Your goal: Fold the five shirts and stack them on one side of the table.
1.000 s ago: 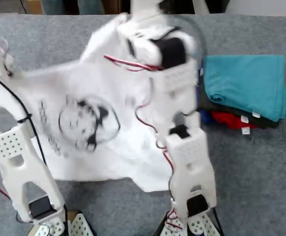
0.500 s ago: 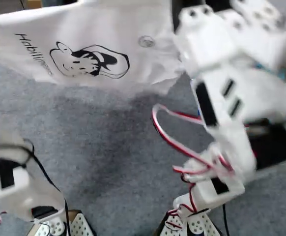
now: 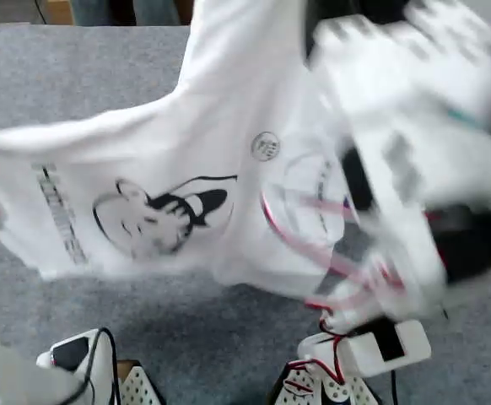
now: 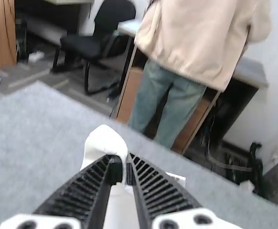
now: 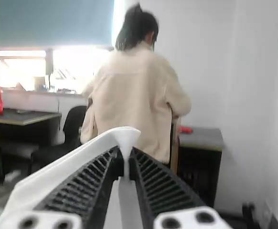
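**Held aloft: white shirt [image 3: 186, 194] over the table [image 3: 77, 76]**

The white shirt hangs spread above the grey table, from the 9 o'clock edge up to 12 o'clock, print facing the camera. The left pincer [image 4: 125, 171] pinches a fold of it; the right pincer [image 5: 126, 164] pinches another.

One white shirt [image 3: 186, 160], two tools (left tool [image 4: 125, 166], right tool [image 5: 125, 157]), one table [image 3: 77, 67].

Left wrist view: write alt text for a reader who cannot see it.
The left end effector is shut on a fold of the white shirt, which pokes out beyond the closed, black ribbed jaws. Past it stretches the grey table, with a black office chair in the room behind.
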